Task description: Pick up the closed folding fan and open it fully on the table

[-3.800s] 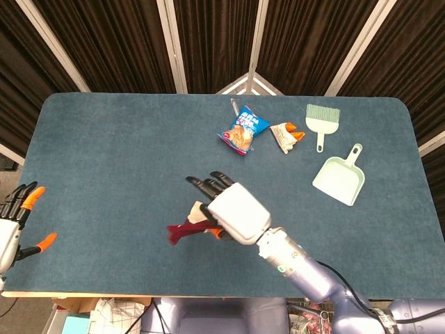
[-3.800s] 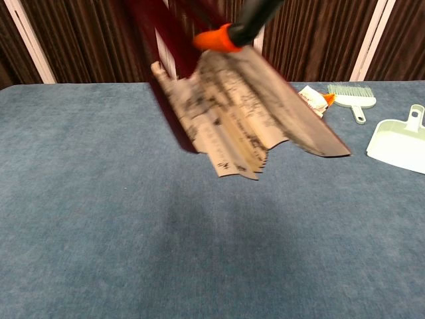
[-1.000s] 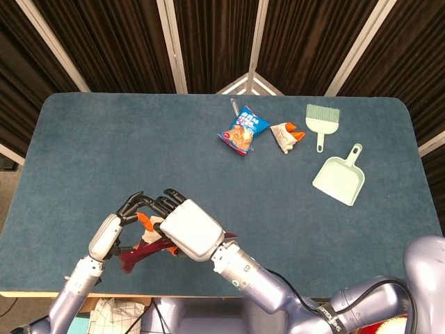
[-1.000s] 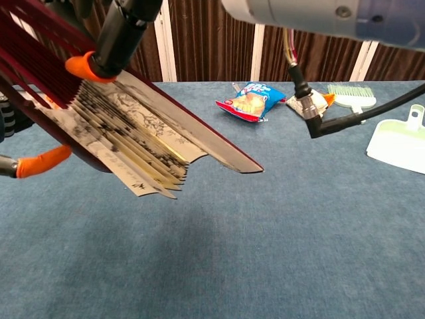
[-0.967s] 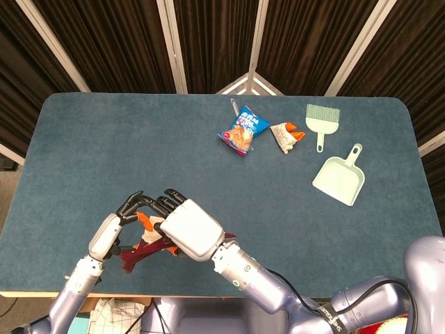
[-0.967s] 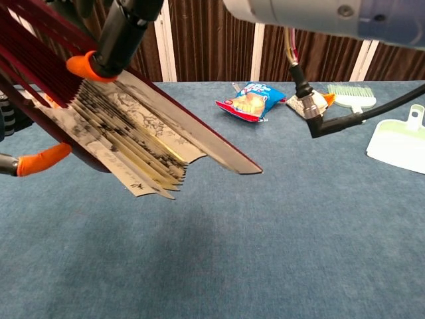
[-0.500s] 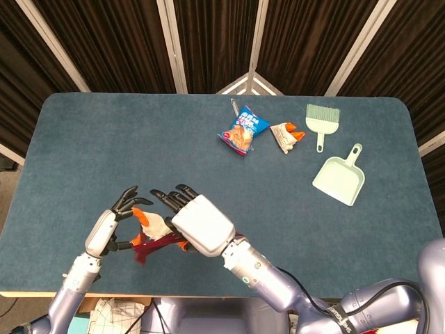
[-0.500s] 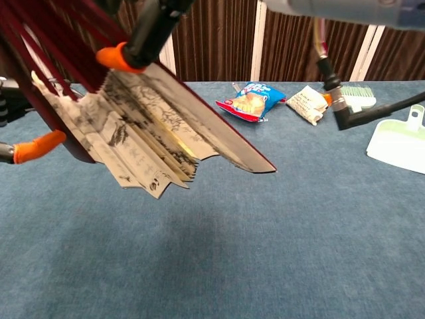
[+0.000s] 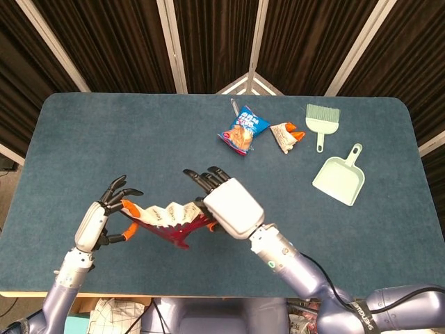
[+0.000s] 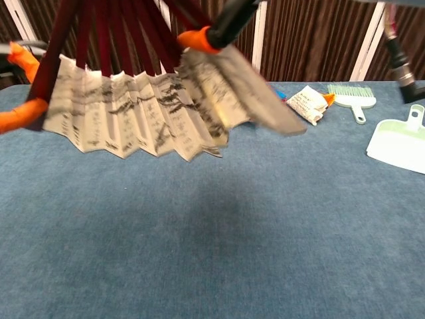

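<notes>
Left robot hand (image 9: 104, 216) pinches one end rib of the fan (image 9: 170, 217); right robot hand (image 9: 226, 205) grips the other end, so the half-spread fan lies between them above the near part of the counter (image 9: 83, 139), its long axis running left to right. Both are equally near. Both views show its pleats; only the chest view shows that it hangs clear of the surface; only the head view shows both wrists. Farther back lie a snack bag (image 9: 243, 130), brush (image 9: 322, 120) and dustpan (image 9: 338, 179)
</notes>
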`<state>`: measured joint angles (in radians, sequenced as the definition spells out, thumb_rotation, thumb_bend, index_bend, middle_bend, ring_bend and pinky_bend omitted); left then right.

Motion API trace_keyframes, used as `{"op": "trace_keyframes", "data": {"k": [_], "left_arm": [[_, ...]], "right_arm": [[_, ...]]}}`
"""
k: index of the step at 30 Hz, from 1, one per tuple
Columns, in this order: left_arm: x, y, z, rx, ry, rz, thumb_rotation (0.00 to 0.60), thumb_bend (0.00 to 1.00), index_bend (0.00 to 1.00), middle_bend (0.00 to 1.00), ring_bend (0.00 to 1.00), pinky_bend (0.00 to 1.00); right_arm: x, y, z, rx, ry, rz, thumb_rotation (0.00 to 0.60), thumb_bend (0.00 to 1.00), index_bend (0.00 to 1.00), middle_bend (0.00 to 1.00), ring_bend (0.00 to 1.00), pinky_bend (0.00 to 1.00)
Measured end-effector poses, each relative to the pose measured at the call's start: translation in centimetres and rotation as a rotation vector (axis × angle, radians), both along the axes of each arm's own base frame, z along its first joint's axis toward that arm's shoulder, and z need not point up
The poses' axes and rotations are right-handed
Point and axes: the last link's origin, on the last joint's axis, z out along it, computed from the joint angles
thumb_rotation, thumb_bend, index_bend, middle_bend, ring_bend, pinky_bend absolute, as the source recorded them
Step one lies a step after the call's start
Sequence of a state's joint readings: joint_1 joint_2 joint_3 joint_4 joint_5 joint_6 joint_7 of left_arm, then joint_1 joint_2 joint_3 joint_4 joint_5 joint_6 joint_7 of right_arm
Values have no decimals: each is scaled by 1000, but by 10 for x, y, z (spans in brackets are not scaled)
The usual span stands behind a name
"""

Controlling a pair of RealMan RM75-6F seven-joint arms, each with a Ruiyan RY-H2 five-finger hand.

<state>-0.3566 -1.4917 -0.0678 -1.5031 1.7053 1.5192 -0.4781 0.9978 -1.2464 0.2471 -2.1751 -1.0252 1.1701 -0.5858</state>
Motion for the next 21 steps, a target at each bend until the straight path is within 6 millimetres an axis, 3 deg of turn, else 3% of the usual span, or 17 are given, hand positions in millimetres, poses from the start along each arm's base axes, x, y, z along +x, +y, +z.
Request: {"op": "trace_keyframes", "data": {"k": [21], "left_arm": [[22, 8, 11, 232, 126, -138, 600, 561, 621, 269, 0, 101]], "right_arm": [[-55, -26, 28, -115, 57, -41, 600, 482, 756, 126, 240, 188]]}}
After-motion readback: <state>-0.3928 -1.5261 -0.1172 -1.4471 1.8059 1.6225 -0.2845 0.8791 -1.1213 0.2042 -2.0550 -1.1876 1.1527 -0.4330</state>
